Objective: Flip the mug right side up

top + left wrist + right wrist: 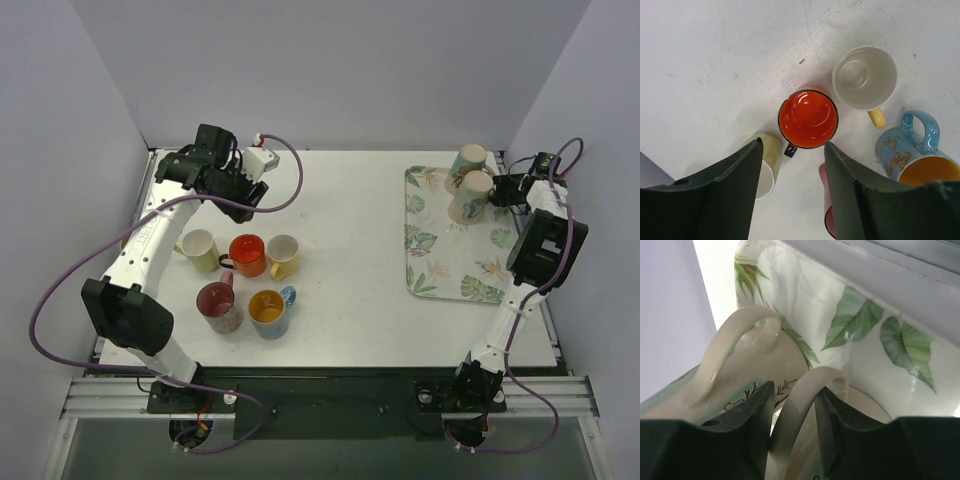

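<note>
The right hand (795, 390) clasps the handle of a cream mug (468, 198) standing on the leaf-patterned tray (440, 275) at the far right of the table (360, 320), just beside a second cream mug (468, 158). The left hand (792, 145) hangs released above the orange mug (808, 119).

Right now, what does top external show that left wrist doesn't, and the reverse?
Only top external: the leaf-print tray on the right, two mugs on it, far mug and near mug, and the right tool at the near mug. Only left wrist: the left tool seen open and empty above the cluster, and butterflies on the blue mug. Both: orange mug, white mug with yellow handle, pale yellow mug, blue mug, pink mug.
</note>
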Robot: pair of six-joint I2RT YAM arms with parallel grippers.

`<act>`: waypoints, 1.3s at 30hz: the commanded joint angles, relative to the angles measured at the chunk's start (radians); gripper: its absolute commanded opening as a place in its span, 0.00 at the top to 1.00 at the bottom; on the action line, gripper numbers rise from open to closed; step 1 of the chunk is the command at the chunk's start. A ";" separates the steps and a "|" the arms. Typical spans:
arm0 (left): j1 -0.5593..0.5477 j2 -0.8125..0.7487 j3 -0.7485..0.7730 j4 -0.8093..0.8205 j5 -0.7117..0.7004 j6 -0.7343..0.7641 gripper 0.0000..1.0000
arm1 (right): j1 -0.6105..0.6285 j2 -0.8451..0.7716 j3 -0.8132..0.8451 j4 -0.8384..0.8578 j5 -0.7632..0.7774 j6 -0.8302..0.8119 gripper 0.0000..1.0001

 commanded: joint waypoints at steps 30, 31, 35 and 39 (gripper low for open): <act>-0.115 -0.002 -0.041 0.159 0.290 -0.065 0.37 | 0.269 -0.773 -0.672 0.328 0.134 -0.779 1.00; -0.118 0.003 -0.040 0.159 0.291 -0.065 0.36 | 0.286 -0.781 -0.701 0.357 0.137 -0.814 1.00; -0.128 0.018 -0.030 0.160 0.303 -0.072 0.36 | 0.309 -0.849 -0.828 0.558 0.050 -0.854 1.00; -0.131 0.038 -0.021 0.154 0.366 -0.066 0.36 | 0.315 -0.915 -0.919 0.703 -0.112 -0.905 1.00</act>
